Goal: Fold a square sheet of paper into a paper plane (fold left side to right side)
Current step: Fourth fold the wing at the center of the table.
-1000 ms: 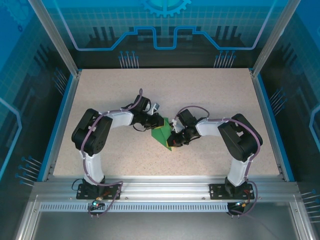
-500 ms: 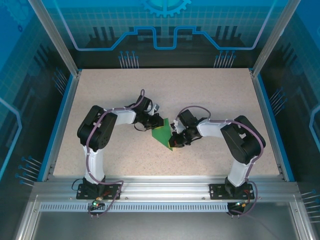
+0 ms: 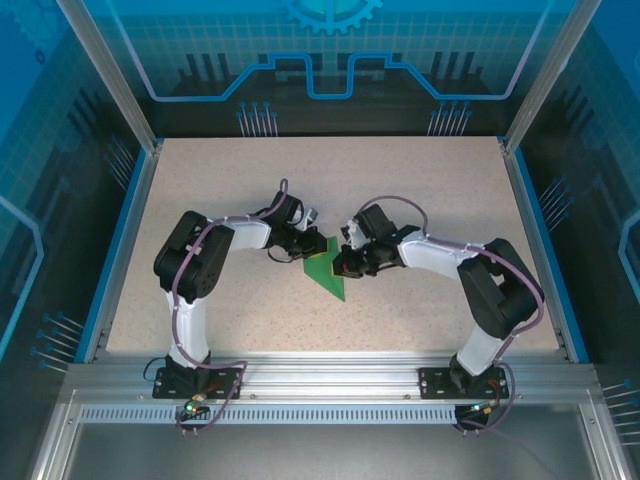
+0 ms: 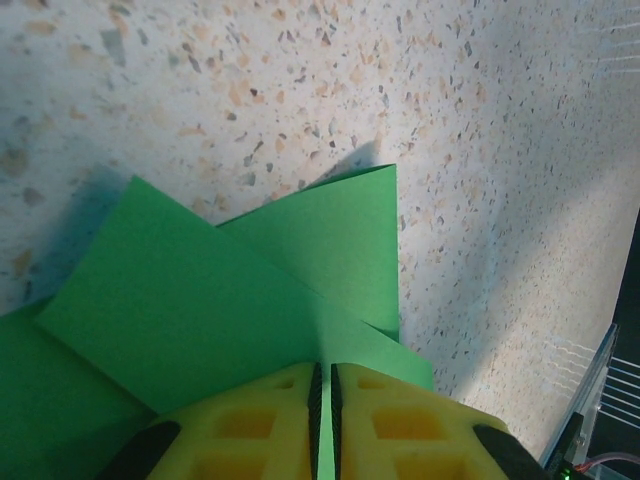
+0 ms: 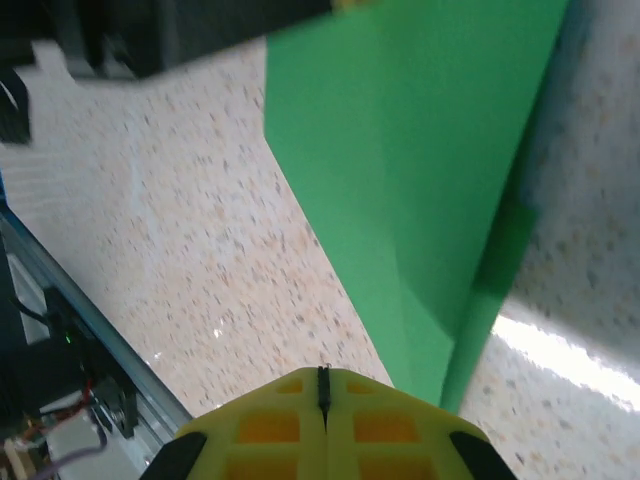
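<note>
Left wrist cam: left gripper (image 4: 322,372) pinching the square sheet of paper (image 4: 210,300) — right wrist: right gripper (image 5: 323,374) squeezed closed beside it.

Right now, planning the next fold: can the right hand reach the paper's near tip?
Probably yes: the right hand is beside the paper, whose near tip lies bare.

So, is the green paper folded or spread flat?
Folded. In the left wrist view the paper lies in overlapping layers; from above its outline is a pointed wedge, not a square.
</note>
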### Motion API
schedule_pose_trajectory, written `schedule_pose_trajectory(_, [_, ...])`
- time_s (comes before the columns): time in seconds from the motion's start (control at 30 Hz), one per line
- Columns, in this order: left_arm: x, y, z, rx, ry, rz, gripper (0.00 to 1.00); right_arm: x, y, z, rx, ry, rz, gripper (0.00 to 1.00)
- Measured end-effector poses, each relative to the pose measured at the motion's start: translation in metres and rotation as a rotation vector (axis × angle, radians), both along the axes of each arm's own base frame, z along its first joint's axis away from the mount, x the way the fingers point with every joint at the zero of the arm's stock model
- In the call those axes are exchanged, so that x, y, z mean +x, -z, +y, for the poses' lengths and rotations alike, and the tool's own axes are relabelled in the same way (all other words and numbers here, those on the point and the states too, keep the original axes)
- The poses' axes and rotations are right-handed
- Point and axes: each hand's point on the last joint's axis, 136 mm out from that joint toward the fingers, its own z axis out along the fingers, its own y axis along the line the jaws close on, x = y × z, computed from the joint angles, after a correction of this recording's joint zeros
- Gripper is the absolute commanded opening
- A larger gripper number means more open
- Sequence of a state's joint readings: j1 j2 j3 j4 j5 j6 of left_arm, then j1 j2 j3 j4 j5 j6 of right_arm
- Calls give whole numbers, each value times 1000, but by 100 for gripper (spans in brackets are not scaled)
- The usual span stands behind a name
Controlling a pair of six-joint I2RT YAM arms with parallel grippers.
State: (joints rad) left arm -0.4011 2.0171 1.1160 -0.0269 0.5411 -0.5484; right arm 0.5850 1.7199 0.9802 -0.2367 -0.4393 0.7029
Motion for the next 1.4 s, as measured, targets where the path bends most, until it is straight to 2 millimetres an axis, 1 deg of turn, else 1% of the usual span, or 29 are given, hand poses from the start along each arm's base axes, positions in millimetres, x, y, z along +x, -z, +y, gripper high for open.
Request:
schedule_pose_trajectory(0.1, [0, 0, 0, -2, 1, 0, 14, 10, 11, 6, -11, 27, 13, 0])
schedule_pose_trajectory(0.23, [0, 0, 0, -2, -1, 0, 15, 15, 28, 8, -45, 53, 42, 0])
schedule_pose_trajectory(0.4, [0, 0, 0, -3, -1, -1, 14, 17, 36, 8, -82, 62, 56, 0])
schedule_pose_trajectory(0.77, [0, 0, 0, -2, 0, 0, 14, -1, 44, 7, -144, 15, 71, 0])
schedule_pose_trajectory(1.03, [0, 0, 0, -2, 0, 0, 14, -4, 48, 3, -158, 15, 68, 0])
schedule_pose_trajectory(1.4, [0, 0, 1, -1, -1, 0, 14, -22, 48, -11, -164, 17, 73, 0])
